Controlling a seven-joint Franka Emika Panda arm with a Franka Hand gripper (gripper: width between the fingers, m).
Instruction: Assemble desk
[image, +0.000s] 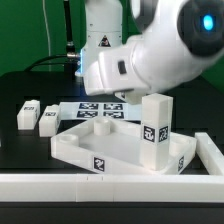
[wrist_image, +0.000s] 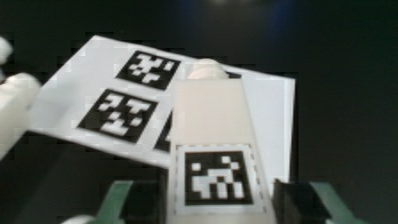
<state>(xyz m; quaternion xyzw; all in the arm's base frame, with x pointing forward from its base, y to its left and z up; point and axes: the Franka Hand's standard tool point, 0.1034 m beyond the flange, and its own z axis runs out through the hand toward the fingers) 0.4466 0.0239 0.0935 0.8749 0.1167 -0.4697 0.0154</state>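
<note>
The white desk top lies tray-like in front of the arm. One tagged leg stands upright at its corner on the exterior view's right. Two more legs lie flat on the black table at the exterior view's left. In the wrist view my gripper is shut on another leg. Its tag faces the camera and its round tip points away, toward the marker board. Both green fingers flank the leg's sides. The arm's white body hides the gripper in the exterior view.
The marker board lies behind the desk top. A long white border wall runs along the front and turns up the exterior view's right side. White parts show at the wrist view's edge beside the marker board.
</note>
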